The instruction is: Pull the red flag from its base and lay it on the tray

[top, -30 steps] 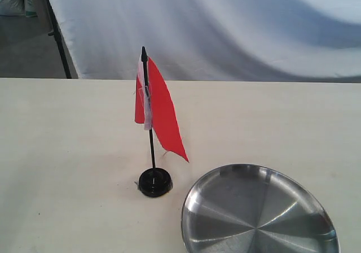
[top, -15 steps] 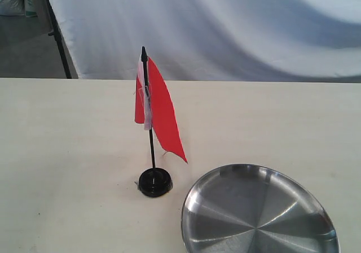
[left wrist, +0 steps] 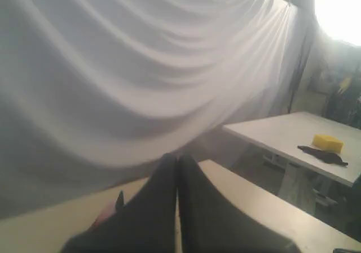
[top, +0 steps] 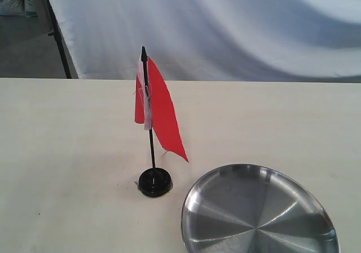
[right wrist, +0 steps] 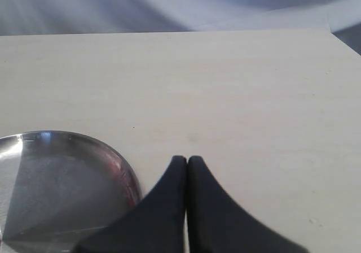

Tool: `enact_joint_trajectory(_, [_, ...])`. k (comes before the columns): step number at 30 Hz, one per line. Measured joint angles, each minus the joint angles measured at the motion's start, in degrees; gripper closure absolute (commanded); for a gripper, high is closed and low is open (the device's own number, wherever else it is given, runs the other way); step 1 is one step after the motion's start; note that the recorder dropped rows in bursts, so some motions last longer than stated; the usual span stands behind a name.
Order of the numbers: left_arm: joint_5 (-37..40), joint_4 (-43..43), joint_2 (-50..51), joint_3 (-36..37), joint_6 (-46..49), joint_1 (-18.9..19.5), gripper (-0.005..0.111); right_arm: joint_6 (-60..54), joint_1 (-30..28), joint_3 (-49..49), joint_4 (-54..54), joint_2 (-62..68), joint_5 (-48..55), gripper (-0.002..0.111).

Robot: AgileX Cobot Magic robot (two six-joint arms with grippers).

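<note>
The red flag (top: 161, 109) stands upright on its thin black stick, planted in the small black round base (top: 155, 182) on the pale table. To the right of the base lies the shiny steel tray (top: 256, 210), also in the right wrist view as the tray (right wrist: 56, 185). Only the dark tip of my left gripper shows in the exterior view, at the top left edge. My left gripper (left wrist: 177, 161) is shut with nothing in it; the flag's black tip (left wrist: 119, 199) peeks out beside its fingers. My right gripper (right wrist: 186, 161) is shut and holds nothing, just beside the tray's rim.
A white cloth backdrop (top: 225, 27) hangs behind the table's far edge, with a black stand leg (top: 56, 35) at the left. In the left wrist view a second table (left wrist: 293, 137) carries a yellow block (left wrist: 328, 143) and a dark object.
</note>
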Motion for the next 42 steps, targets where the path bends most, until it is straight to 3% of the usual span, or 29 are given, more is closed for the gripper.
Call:
enact_joint_trajectory(9, [0.2, -4.2, 19.6, -0.3, 8.1, 0.0, 0.107, 0.0, 0.0, 0.0, 0.0, 0.0, 0.0, 0.109])
enact_joint_trajectory(15, [-7.4, -11.8, 29.2, -0.3, 15.6, 0.0, 0.107, 0.0, 0.0, 0.0, 0.0, 0.0, 0.0, 0.109])
enact_joint_trajectory(23, [-13.3, -12.9, 38.0, -0.3, 26.8, -1.6, 0.106, 0.0, 0.0, 0.0, 0.0, 0.0, 0.0, 0.109])
enact_joint_trajectory(27, [-13.3, -15.3, 41.4, -0.3, 36.0, -5.5, 0.089, 0.0, 0.0, 0.0, 0.0, 0.0, 0.0, 0.109])
enact_joint_trajectory(31, [-10.5, -19.5, 44.2, -0.4, 45.9, -10.0, 0.053, 0.0, 0.0, 0.0, 0.0, 0.0, 0.0, 0.109])
enact_joint_trajectory(33, [-8.4, -21.7, 45.3, -0.4, 50.0, -11.5, 0.04, 0.0, 0.0, 0.0, 0.0, 0.0, 0.0, 0.109])
enact_joint_trajectory(36, [-7.3, -24.9, 46.5, -0.4, 53.1, -12.1, 0.037, 0.0, 0.0, 0.0, 0.0, 0.0, 0.0, 0.109])
enact_joint_trajectory(42, [-7.4, -29.3, 48.0, -0.4, 57.3, -12.1, 0.042, 0.0, 0.0, 0.0, 0.0, 0.0, 0.0, 0.109])
